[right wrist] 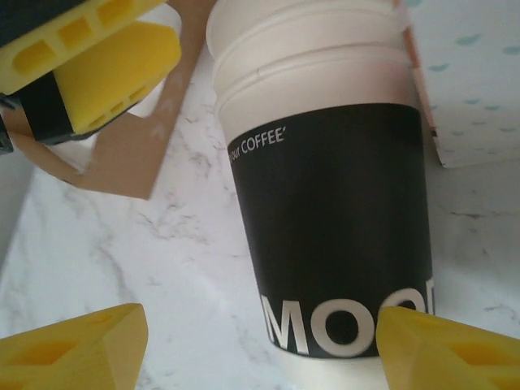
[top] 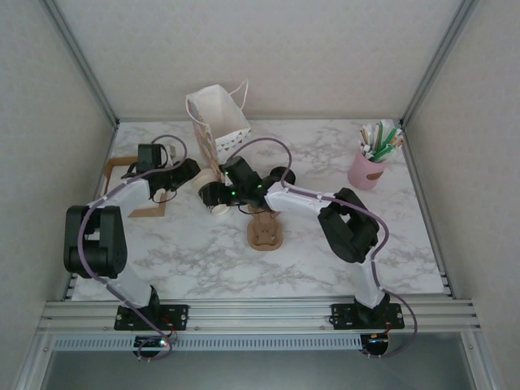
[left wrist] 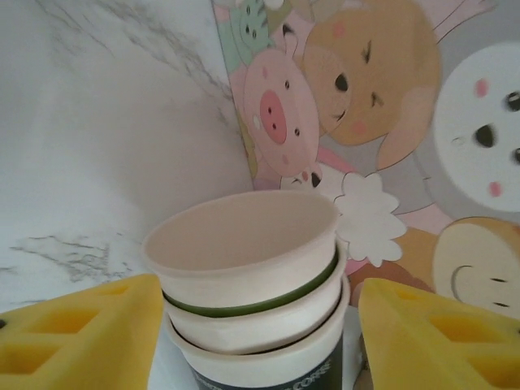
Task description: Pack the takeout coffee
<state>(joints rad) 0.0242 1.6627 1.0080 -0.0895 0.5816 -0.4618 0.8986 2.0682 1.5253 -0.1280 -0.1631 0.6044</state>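
A stack of lidless dark cups point(left wrist: 244, 268), cream inside, stands in front of the cartoon paper bag point(left wrist: 390, 106). My left gripper point(left wrist: 260, 341) is open, with a yellow finger point(left wrist: 81, 333) on either side of the stack's rims. The right wrist view shows the same stack point(right wrist: 325, 211), printed "MOO". My right gripper point(right wrist: 260, 349) is open wide at its base, its right finger point(right wrist: 447, 349) overlapping the cup's edge. From above, both grippers point(top: 193, 172) point(top: 213, 195) meet at the stack point(top: 218, 210). A round black shape point(top: 283, 175) by the right arm may be the takeout coffee's lid; I cannot tell.
The white paper bag point(top: 218, 118) stands behind the grippers. A brown cardboard carrier point(top: 266, 231) lies mid-table, and more brown cardboard point(top: 122, 166) lies at the left. A pink holder of straws and stirrers stands at the back right. Walls enclose three sides.
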